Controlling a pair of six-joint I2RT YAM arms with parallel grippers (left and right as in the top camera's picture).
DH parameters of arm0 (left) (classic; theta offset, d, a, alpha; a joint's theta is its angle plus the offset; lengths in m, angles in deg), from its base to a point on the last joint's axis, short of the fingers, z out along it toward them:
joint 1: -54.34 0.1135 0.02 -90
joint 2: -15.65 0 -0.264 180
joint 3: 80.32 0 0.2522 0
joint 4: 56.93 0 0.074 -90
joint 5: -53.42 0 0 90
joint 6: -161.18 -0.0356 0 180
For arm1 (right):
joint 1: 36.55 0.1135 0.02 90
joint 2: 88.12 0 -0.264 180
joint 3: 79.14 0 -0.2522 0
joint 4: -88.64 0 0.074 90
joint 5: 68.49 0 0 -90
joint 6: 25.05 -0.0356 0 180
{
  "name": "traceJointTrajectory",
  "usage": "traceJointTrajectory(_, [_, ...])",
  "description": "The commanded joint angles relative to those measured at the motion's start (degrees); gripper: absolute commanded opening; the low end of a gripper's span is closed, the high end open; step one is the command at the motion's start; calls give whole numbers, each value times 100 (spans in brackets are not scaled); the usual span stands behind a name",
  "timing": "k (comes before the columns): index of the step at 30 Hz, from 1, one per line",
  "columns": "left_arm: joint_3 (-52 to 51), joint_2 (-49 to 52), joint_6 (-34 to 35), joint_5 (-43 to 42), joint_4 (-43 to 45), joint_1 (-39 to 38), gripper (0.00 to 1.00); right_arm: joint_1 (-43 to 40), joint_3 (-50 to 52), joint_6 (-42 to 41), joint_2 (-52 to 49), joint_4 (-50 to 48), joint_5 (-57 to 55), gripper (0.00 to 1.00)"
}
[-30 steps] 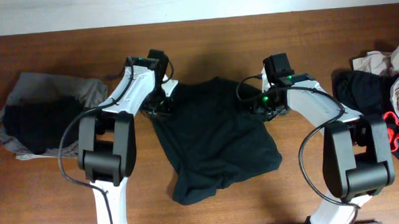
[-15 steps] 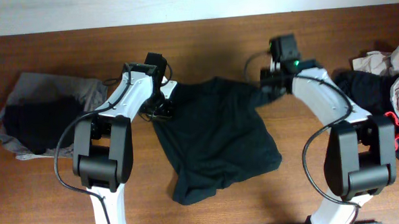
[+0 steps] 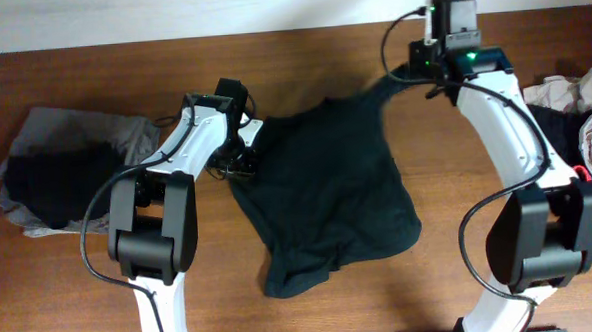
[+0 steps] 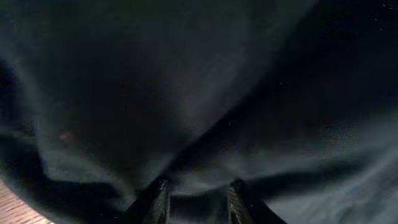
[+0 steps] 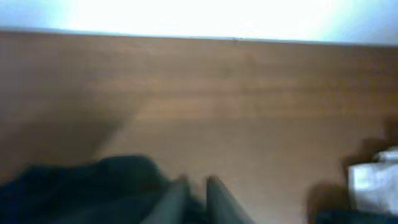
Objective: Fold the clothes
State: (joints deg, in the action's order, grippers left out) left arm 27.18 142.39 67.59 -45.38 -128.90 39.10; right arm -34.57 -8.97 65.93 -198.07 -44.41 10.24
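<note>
- Overhead: the black T-shirt (image 3: 327,190) lies mid-tabletop (image 3: 301,56), not flat. Its lower hem is bunched and curled under.
- The left end effector (image 3: 238,161) sits down on the shirt's left edge. From up here I cannot tell how its fingers are set.
- The right end effector (image 3: 415,73) is out past the shirt's far right corner. A strip of black cloth runs taut from the body up to it, so that corner looks drawn outward.
- A grey and black heap of clothes (image 3: 61,171) waits well to the left of the shirt, and a second pile (image 3: 579,124) well to the right, both untouched.
- Left wrist: black T-shirt (image 4: 186,81) cloth fills the view. The left end effector (image 4: 196,200) has its two fingers close together with a ridge of cloth between them, but they stand part open, not clenched on the shirt.
- Right wrist: the right end effector (image 5: 196,196) is nearly closed, with dark T-shirt (image 5: 87,186) cloth bunched against its fingers. The fingers are opening, letting the corner go, above bare tabletop (image 5: 249,106).
- My read is that this is the spreading step, with no fold begun.
- The next move calls for lowering that stretched corner flat beside the shirt's body, then smoothing the rumpled hem.
</note>
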Motion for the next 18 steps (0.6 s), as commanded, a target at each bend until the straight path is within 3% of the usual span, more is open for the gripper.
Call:
traceJointTrajectory(1, [-391,457,63,107,-70,22,34,-214,-59,72,-101,280,-68,54])
traceJointTrajectory(6, [-391,457,59,109,-31,24,36,-166,-59,4,-57,1029,531,64])
traceJointTrajectory(14, [-116,448,59,109,-103,28,36,98,-59,-367,20,2837,1731,64])
traceJointTrajectory(18, [527,437,59,109,-470,28,37,382,-59,-459,20,3781,1840,55])
